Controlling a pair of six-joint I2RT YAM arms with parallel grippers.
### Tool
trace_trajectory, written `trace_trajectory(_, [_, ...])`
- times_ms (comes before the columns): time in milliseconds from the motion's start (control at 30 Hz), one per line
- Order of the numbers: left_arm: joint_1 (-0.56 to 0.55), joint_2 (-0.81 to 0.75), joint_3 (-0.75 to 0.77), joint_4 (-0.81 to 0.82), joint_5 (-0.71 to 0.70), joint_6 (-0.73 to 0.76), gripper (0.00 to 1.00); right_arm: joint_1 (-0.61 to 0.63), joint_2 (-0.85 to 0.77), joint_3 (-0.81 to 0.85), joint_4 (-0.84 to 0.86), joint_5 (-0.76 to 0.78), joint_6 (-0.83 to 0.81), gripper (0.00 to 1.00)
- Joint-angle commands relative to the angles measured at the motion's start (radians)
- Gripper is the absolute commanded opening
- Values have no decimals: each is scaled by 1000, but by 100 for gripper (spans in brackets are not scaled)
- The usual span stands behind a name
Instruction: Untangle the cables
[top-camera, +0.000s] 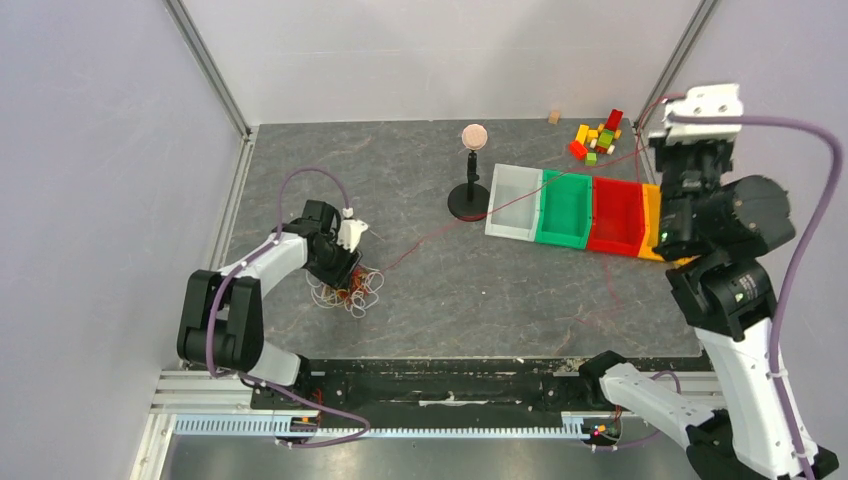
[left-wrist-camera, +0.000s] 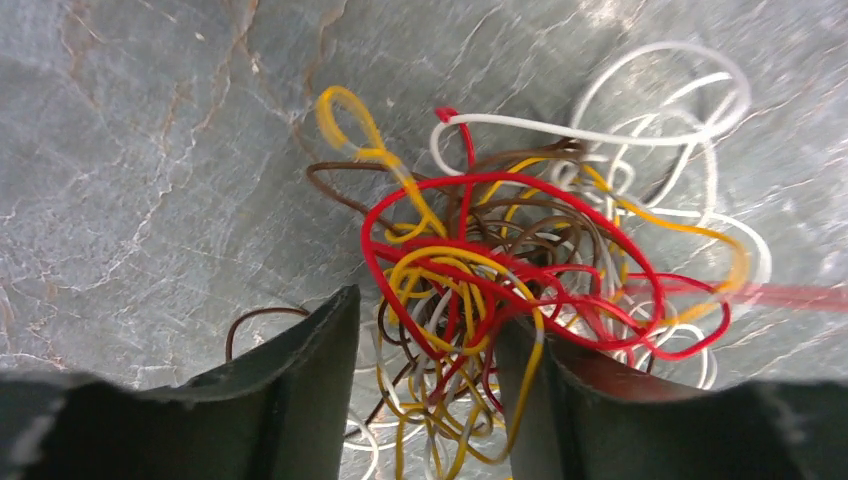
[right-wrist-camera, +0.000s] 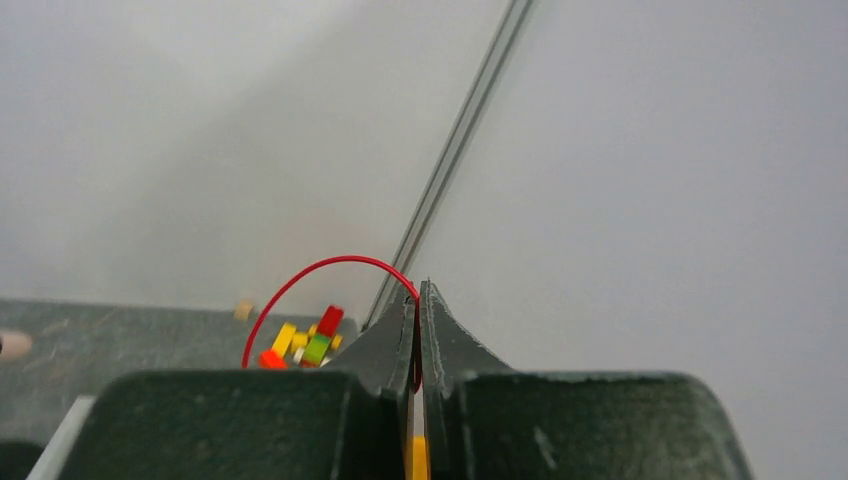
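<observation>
A fist-sized tangle of thin, looped cables (top-camera: 352, 288) in red, yellow-orange, white and brown lies on the dark grey, stone-patterned table top (top-camera: 470, 290), in the lower left of the overhead frame. The left gripper (top-camera: 341, 264) points down onto it. In the left wrist view its two dark fingers (left-wrist-camera: 310, 380) stand apart at the bottom of the frame, and the lower loops of the tangle (left-wrist-camera: 500, 270) fill the gap between them. Whether either finger actually presses on a wire is hard to say from this angle. One long red strand (top-camera: 520, 200) leaves the tangle and runs diagonally across the table toward the upper right of the overhead frame, crossing above a row of open plastic bins (top-camera: 566, 210) coloured white, green, red and orange. It ends at the right gripper (top-camera: 683, 100), which is raised high in the upper right corner. In the right wrist view that gripper (right-wrist-camera: 420, 300) has its fingers pressed together with the red strand (right-wrist-camera: 320, 265) pinched at the tips, the wire arching up and to the left. A scatter of small coloured blocks (top-camera: 598, 135) lies behind the bins, and a black stand topped with a pink ball (top-camera: 471, 180) sits just left of them.
</observation>
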Motion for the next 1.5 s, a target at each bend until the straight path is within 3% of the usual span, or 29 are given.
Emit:
trace_trajectory(0, [24, 27, -17, 18, -72, 45, 62, -4, 65, 198, 146, 94, -106, 0])
trace_trajectory(200, [44, 52, 15, 16, -71, 39, 64, -5, 115, 285, 196, 101, -184, 0])
trace_trajectory(333, [53, 8, 29, -2, 25, 44, 63, -5, 100, 264, 35, 11, -81, 0])
trace_trajectory(500, [53, -60, 57, -34, 113, 32, 64, -4, 67, 156, -10, 22, -56, 0])
trace_trajectory(633, [53, -79, 71, -48, 138, 17, 64, -4, 58, 116, 43, 62, -97, 0])
trace_trajectory(833, [53, -88, 87, -47, 177, -13, 64, -4, 123, 222, 64, 63, -154, 0])
trace_trajectory(1467, [52, -64, 136, -22, 201, -69, 64, -32, 300, 344, 231, 48, -338, 0])
